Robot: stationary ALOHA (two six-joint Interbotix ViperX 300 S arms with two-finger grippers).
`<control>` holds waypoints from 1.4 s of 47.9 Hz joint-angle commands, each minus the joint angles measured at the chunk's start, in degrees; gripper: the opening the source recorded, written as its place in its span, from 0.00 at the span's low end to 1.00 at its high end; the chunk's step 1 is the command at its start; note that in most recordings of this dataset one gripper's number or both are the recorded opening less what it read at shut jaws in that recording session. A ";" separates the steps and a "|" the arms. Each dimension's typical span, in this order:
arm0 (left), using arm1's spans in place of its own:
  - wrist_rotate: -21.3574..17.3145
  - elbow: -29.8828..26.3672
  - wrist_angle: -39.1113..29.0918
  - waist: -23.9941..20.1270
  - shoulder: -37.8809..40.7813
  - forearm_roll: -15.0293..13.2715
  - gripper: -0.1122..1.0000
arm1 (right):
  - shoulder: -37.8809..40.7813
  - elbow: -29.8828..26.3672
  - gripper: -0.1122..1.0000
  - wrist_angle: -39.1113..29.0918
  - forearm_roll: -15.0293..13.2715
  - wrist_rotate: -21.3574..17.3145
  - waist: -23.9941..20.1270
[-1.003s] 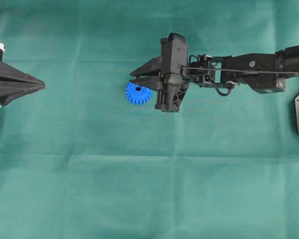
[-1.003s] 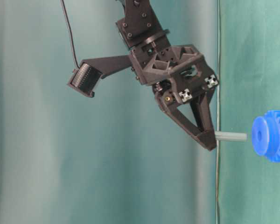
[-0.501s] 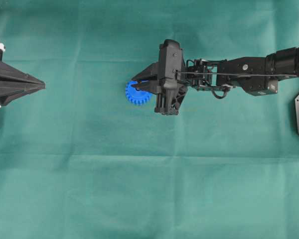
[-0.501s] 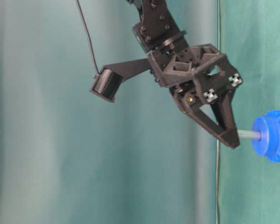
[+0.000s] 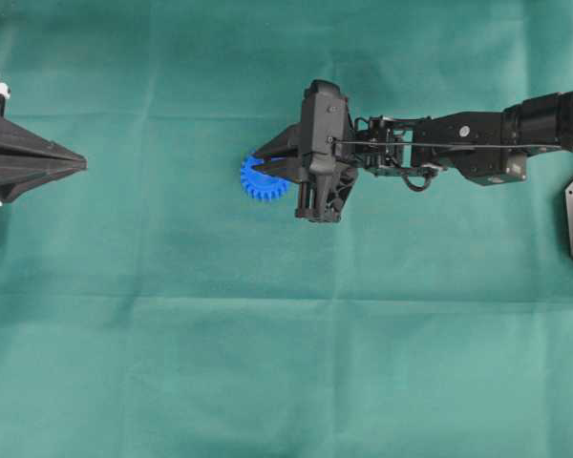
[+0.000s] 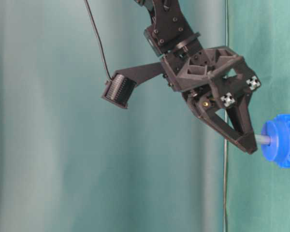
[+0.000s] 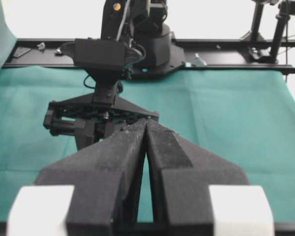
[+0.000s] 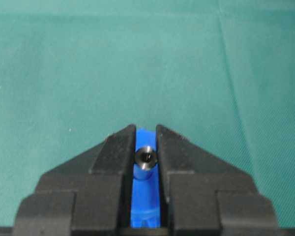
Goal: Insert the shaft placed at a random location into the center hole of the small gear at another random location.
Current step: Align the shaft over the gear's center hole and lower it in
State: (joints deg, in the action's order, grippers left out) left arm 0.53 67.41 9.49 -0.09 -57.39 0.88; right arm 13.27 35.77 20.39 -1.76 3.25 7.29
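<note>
While bare green cloth (image 5: 267,363) lies open all round, the right gripper (image 6: 249,145) clamps one shaft (image 6: 262,139) entering one small gear (image 5: 259,181); the left gripper (image 5: 76,164), shut, sits at the left edge

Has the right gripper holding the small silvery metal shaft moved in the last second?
Yes. The right gripper moved toward the blue toothed gear, pushing the shaft into its hub.
</note>
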 commanded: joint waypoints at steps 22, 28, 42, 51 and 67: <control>0.00 -1.32 -0.35 0.00 0.26 0.18 0.10 | 0.70 -2.20 0.23 0.70 -0.09 -0.62 0.09; 0.00 -1.32 -0.26 0.09 0.26 0.18 0.10 | 0.97 -2.11 0.23 0.62 0.00 -0.62 0.09; 0.00 -1.32 -0.26 0.00 0.35 0.18 0.10 | 1.23 -2.20 0.23 1.23 -0.09 -0.53 0.09; 0.00 -1.32 -0.26 0.09 0.35 0.18 0.10 | 1.32 -2.20 0.23 1.23 -0.09 -0.62 0.09; 0.00 -1.32 -0.26 0.09 0.26 0.18 0.10 | 1.32 -2.11 0.65 1.41 0.00 -0.79 0.00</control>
State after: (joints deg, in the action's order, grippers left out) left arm 0.53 67.41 8.88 -0.09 -57.30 0.88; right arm 15.56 35.07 20.74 -1.76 3.25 7.38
